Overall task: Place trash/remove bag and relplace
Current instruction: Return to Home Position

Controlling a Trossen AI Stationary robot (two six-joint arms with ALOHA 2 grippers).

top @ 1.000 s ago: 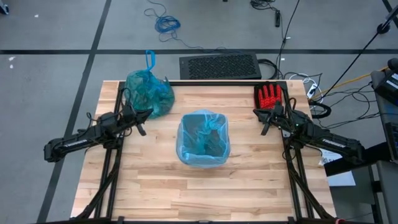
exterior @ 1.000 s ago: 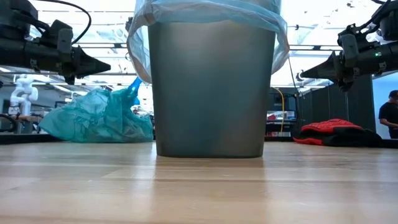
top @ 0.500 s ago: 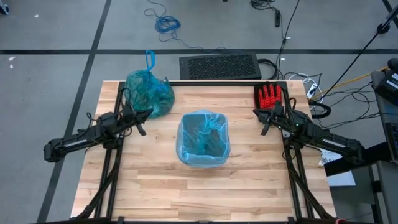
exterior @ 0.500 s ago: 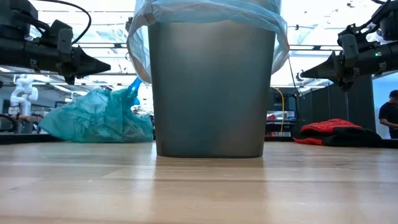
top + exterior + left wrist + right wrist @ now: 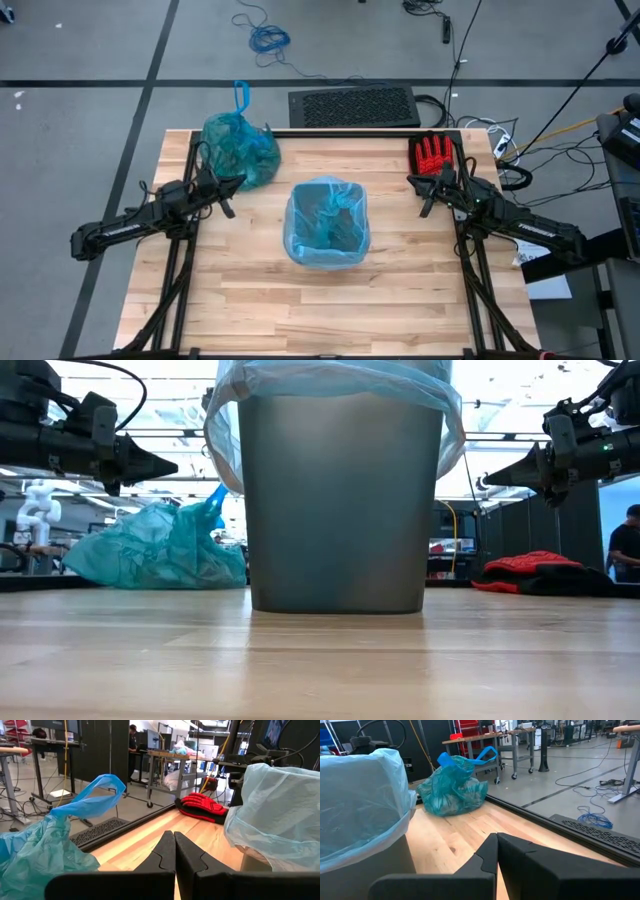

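Observation:
The bag [image 5: 240,150], teal-green and knotted at its top, rests on its underside at the table's far left; it also shows in the low view [image 5: 155,550] and the right wrist view [image 5: 452,792]. A grey bin [image 5: 327,222] stands mid-table, lined with a paler sky-blue bag folded over its rim [image 5: 335,390]. No loose trash shows. My left gripper [image 5: 240,181] hovers shut just near of the teal bag, pointing level past the bin's far side. My right gripper [image 5: 410,180] hovers shut on the bin's right, also pointing past its far side. In the wrist views both pairs of fingertips, left [image 5: 174,834] and right [image 5: 497,836], meet with nothing between them.
A red glove [image 5: 432,153] lies at the table's far right corner, just behind my right gripper. A black mat [image 5: 353,105] lies on the floor beyond the far edge. Bare wood [image 5: 320,310] spreads near of the bin. A person [image 5: 628,545] stands in the room at right.

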